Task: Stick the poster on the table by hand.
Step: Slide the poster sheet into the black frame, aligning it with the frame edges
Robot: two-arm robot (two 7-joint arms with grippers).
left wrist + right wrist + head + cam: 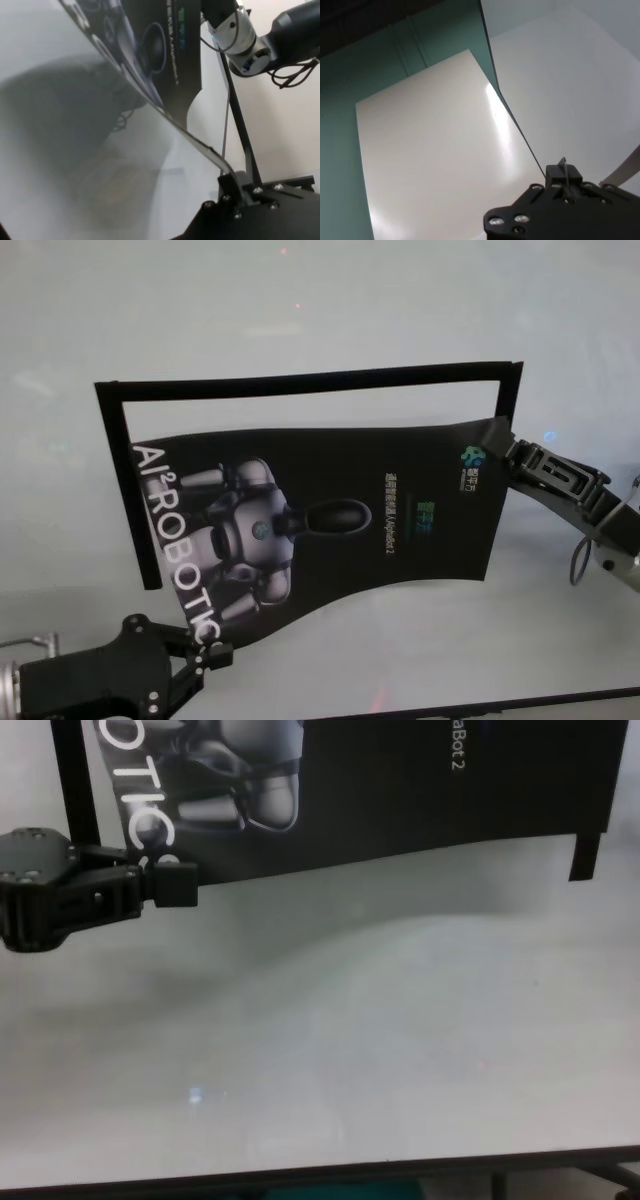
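Note:
The poster [340, 520], glossy black with a silver robot figure and white letters, hangs curved between my two grippers just above the white table [300, 310]. My left gripper [210, 655] is shut on its near left corner by the letters "TIC"; it also shows in the chest view [175, 880] and the left wrist view [240, 192]. My right gripper [510, 455] is shut on the far right corner by the small logo. The right wrist view shows the poster's white back [435, 150] running into that gripper [563, 177]. The poster casts a soft shadow on the table [350, 1040].
A thin black strip outline [300, 382] lies on the table, marking a rectangle along the far side, down the left and about as far down the right [585, 855]. The table's dark near edge runs along the bottom of the chest view.

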